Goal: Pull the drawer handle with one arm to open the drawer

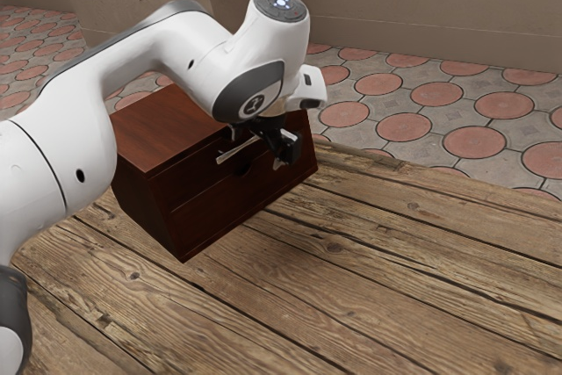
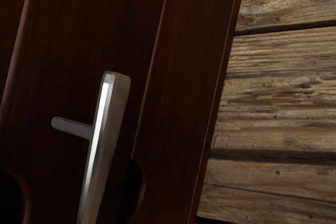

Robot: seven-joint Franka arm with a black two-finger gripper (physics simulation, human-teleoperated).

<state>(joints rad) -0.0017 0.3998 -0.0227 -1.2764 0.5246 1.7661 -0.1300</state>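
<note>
One silver drawer handle (image 1: 237, 151) right at the end effector (image 1: 281, 148).

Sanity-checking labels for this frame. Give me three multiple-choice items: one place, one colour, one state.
1. Where is the gripper? A at the handle on the cabinet front B on the tiled floor C over bare planks, far off
2. Handle colour? A red B silver C blue
3. Drawer state? A pulled fully out B lying on the table C looks shut
Key: 1A, it sits by the bar; 2B, bright metal in the wrist view; 3C, front flush with the cabinet.
</note>
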